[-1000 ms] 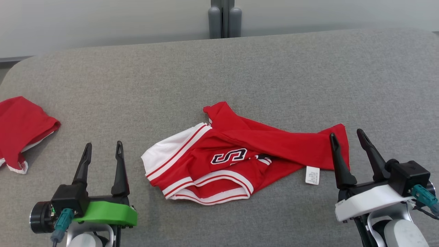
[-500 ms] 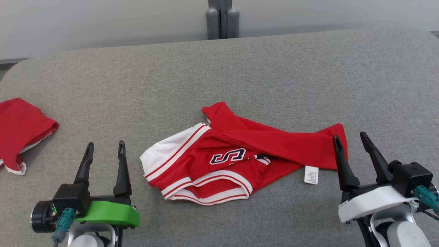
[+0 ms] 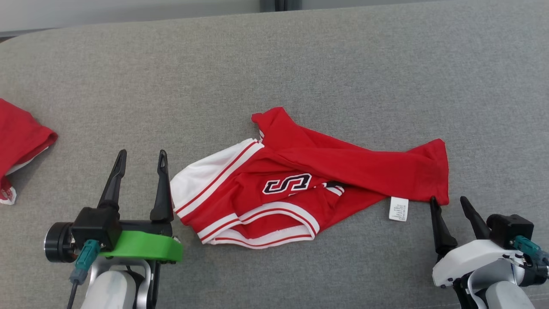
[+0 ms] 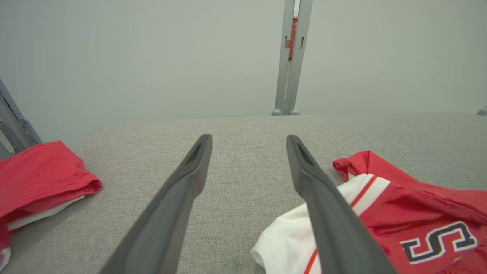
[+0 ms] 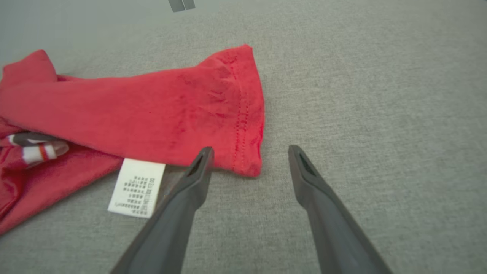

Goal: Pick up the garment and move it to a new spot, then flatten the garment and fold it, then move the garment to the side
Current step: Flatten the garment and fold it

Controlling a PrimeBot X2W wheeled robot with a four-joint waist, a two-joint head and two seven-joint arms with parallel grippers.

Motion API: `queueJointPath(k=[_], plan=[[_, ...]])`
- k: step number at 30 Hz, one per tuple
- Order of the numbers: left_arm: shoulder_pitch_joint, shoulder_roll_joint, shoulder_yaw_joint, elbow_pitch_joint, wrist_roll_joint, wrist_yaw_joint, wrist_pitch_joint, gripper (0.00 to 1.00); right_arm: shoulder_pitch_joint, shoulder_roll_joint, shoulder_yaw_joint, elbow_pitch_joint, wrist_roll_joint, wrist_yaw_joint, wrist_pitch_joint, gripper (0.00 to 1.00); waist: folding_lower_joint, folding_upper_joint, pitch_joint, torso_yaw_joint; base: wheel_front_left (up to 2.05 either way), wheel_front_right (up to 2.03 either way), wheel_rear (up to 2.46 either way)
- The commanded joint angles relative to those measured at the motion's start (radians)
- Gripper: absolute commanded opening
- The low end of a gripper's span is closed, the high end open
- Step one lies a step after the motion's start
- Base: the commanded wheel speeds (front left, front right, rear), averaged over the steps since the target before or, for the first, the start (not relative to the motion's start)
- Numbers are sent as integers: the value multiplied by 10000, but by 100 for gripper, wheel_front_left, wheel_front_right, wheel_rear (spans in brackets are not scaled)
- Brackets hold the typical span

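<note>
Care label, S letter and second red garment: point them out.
care label (image 3: 398,209), head view, tag's middle.
S letter (image 3: 286,185), head view, middle stroke.
second red garment (image 3: 21,137), head view, red top layer.

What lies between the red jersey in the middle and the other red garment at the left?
The left tool, open and empty, over the bare grey padded surface. The head view shows this, and the left wrist view too.

Bright, even, diffuse light, no glare. Shadows faint & soft, e.g. under garment (image 3: 351,169) along lower edge. Wrist views: wide-angle warp at edges, fingers (image 4: 159,228) slightly blurred at frame bottom
</note>
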Motion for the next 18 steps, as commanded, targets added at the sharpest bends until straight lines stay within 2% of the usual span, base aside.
queueJointPath(k=[1,2,5,6,10,15,18], plan=[[-169,44,3,54,63,-52,-55,100,-199,-27,36,206,129,1,-129,100,0,0,168,2,0,0,0],[-232,46,-13,89,74,-50,-77,100,-359,-47,122,543,210,1,-116,100,0,0,199,3,0,0,0],[-287,60,-31,146,95,-53,-108,100,-592,-155,438,1064,476,1,-173,3,0,0,220,6,0,0,0],[-311,69,-25,159,98,-46,-122,100,-629,-192,554,1178,577,1,-232,0,0,0,225,0,0,0,0],[-336,84,-19,154,94,14,-141,100,-694,-465,672,999,874,-4,-619,0,0,0,236,-17,0,0,0],[-383,138,46,134,49,76,-175,100,-678,-679,585,-288,1023,-2,-614,0,0,0,266,-71,0,0,0],[-482,102,43,69,54,112,-204,100,-975,-664,395,-1182,931,-2,-261,0,0,0,363,-65,0,0,0]])
